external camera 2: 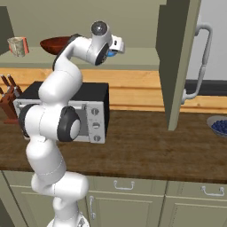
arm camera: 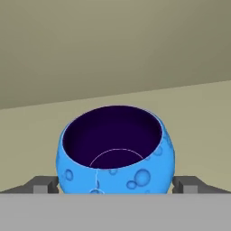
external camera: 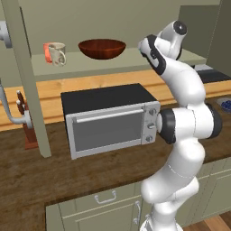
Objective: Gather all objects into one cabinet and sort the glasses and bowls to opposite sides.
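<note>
The arm is reaching up into the open cabinet, and the gripper is sitting spread wide w/ one fingertip showing on each side of the blue cup. The tips are against the cup's sides, so it is being gripped. The cup is standing upright on the pale shelf, mouth up, over toward the right part of the cabinet; in the right base view just a sliver of it is peeking past the hand. Probably it is either just being set down or about to be picked up; can't tell which from this.

At the left end of the shelf the speckled mug is standing w/ the orange tumbler just behind it, and the red-brown bowl is sitting near them toward the middle. That crowding is likely why the sort isn't finished: drinking vessels and bowl are meant to end up on opposite sides.
</note>
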Robot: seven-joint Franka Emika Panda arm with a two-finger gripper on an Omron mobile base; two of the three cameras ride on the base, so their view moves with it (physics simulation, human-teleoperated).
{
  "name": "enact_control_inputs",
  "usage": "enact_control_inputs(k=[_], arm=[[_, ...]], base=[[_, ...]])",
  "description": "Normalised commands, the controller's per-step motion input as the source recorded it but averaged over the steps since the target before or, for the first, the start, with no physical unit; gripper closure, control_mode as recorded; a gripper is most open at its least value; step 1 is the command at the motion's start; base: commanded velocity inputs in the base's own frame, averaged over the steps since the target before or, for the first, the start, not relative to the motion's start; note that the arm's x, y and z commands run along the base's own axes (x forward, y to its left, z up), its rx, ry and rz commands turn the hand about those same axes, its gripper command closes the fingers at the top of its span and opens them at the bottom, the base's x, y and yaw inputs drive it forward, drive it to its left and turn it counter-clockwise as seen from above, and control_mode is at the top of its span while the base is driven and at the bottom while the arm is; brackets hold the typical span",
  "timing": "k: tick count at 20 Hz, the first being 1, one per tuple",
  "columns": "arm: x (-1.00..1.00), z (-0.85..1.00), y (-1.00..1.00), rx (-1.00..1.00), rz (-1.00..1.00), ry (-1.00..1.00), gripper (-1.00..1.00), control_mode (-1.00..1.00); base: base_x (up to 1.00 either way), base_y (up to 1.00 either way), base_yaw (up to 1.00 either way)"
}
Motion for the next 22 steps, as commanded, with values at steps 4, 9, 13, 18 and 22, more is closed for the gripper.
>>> enact_control_inputs(k=[4, 9, 13, 18, 22], arm=[[0.00, 0.00, 0.00, 0.00, 0.00, 0.00, -1.00, -1.00], [0.00, -0.09, 0.27, 0.06, 0.00, 0.00, 1.00, -1.00], [0.00, 0.00, 0.00, 0.00, 0.00, 0.00, 1.00, -1.00], [-0.02, 0.00, 0.00, 0.00, -0.01, 0.00, 1.00, -1.00], [-0.19, 0.00, 0.00, 0.00, -0.07, 0.00, 1.00, -1.00]], base=[[0.00, 0.00, 0.00], [0.00, 0.00, 0.00], [0.00, 0.00, 0.00], [0.00, 0.00, 0.00], [0.00, 0.00, 0.00]])
